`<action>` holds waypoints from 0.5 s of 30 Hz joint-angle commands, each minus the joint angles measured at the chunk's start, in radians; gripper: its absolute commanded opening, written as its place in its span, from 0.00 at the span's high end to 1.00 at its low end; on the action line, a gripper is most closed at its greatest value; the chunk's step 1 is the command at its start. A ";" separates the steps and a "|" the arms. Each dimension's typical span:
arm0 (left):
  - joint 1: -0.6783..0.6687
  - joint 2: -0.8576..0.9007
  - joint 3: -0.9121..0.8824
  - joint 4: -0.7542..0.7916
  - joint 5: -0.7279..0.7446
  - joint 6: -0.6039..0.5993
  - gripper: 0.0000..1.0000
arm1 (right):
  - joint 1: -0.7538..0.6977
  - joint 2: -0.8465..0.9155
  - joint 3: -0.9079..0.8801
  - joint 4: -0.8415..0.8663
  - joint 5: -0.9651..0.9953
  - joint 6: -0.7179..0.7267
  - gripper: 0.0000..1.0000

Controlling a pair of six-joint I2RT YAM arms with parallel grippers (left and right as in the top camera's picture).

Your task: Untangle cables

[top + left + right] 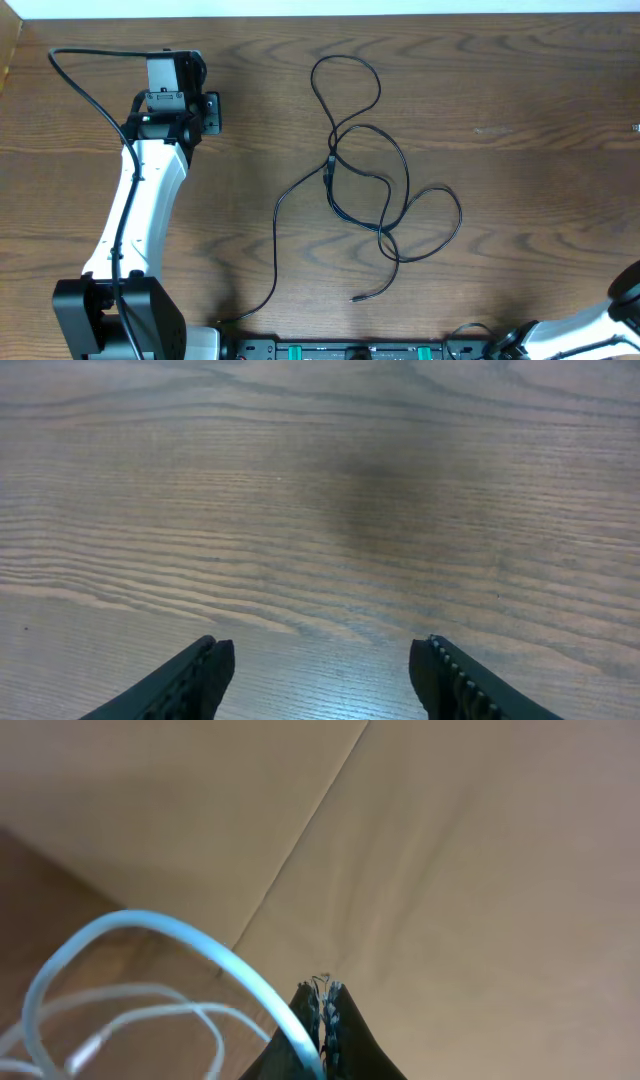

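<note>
The left gripper is seen closest, jaws held apart over the bare table. Well right of the left gripper, the black cables are laid tangled, stretched far-to-near, one plug end pointed leftward. Farthest right of it, the right gripper is pressed together beside a looped white cable; whether the cable is pinched cannot be told.

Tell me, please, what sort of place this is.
Probably a robotics lab bench: a wood-grain table, a white robot arm based at its near edge, and thin black cables lying tangled on it.
</note>
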 commanded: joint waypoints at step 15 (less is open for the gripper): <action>-0.001 -0.013 0.004 0.000 0.007 -0.009 0.38 | -0.001 0.174 0.003 -0.266 -0.483 0.187 0.01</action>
